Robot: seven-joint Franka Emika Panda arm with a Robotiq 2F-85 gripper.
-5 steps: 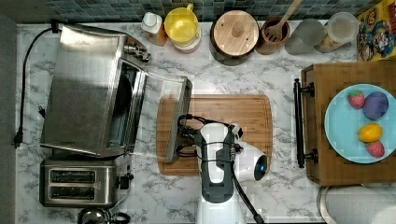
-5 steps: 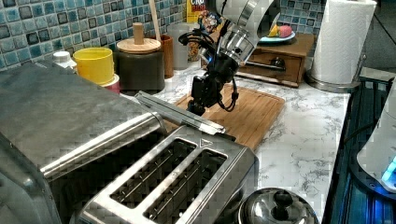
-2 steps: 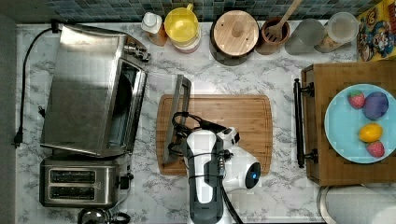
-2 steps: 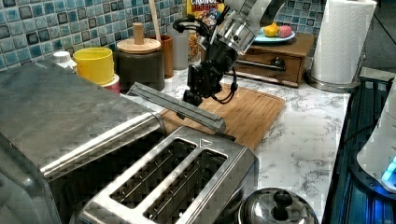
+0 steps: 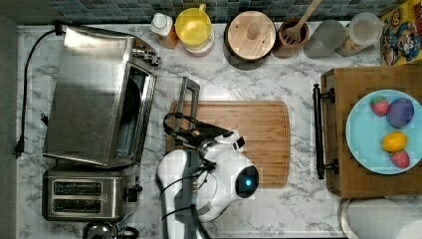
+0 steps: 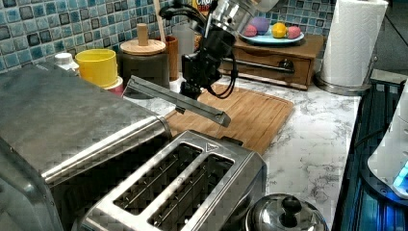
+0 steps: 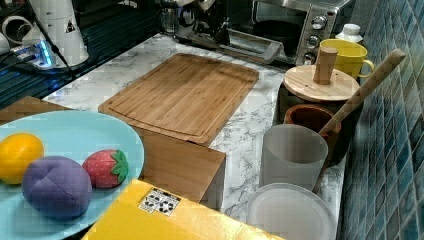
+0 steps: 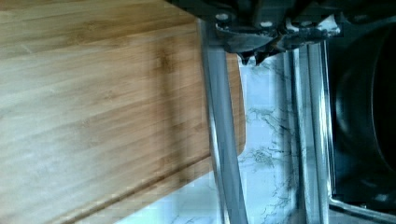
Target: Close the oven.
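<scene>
The oven is a large steel box at the top view's left, also seen in the left view and the right view. Its glass door hangs half raised, tilted between flat and upright. The steel bar handle runs along the door's free edge. My gripper is shut and presses against the door at the handle, over the cutting board's edge. In the wrist view the gripper sits in the gap between the handle bar and the door glass.
A bamboo cutting board lies beside the oven. A two-slot toaster stands by the oven. Jars, a yellow cup and a utensil pot line the tiled wall. A wooden box with a blue plate of toy fruit stands at the top view's right.
The door has swung up from nearly flat to half raised. My gripper has risen and moved toward the oven with it.
</scene>
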